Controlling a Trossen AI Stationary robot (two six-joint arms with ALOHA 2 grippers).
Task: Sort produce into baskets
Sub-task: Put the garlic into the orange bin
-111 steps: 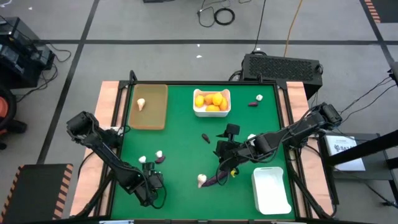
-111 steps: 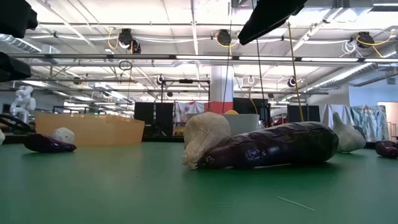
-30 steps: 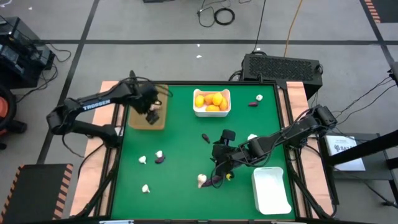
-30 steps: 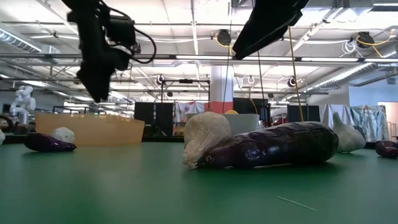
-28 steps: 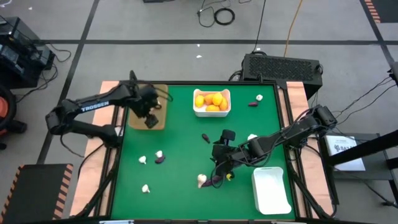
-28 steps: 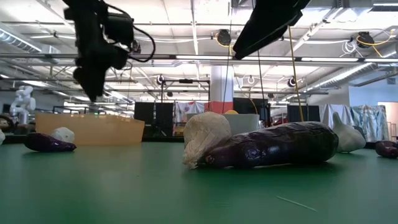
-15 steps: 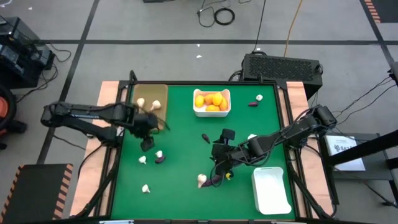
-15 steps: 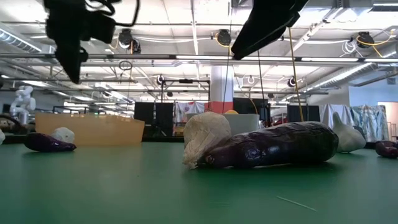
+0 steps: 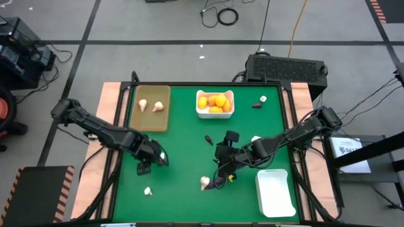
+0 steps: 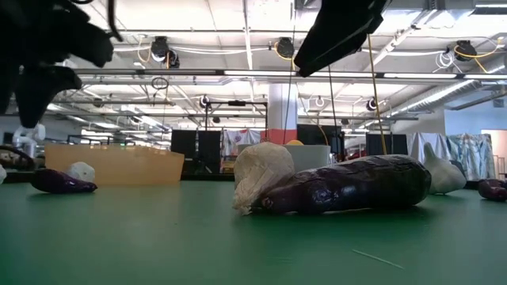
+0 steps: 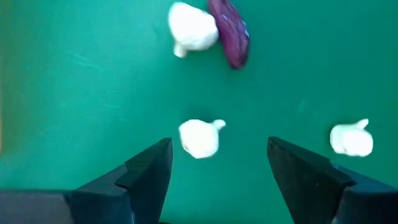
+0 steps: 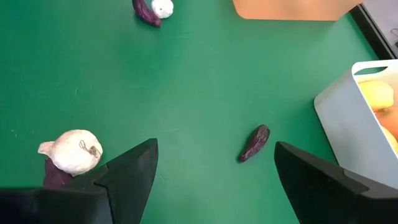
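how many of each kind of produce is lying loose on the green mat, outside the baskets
garlic bulbs: 6
small purple pieces: 3
long eggplant: 1
total: 10

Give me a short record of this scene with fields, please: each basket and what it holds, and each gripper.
tan tray: two garlic bulbs
white bin with fruit: orange-yellow fruits
empty white bin: nothing inside
left gripper: open, above a loose garlic bulb on the green table
right gripper: open, near the long eggplant
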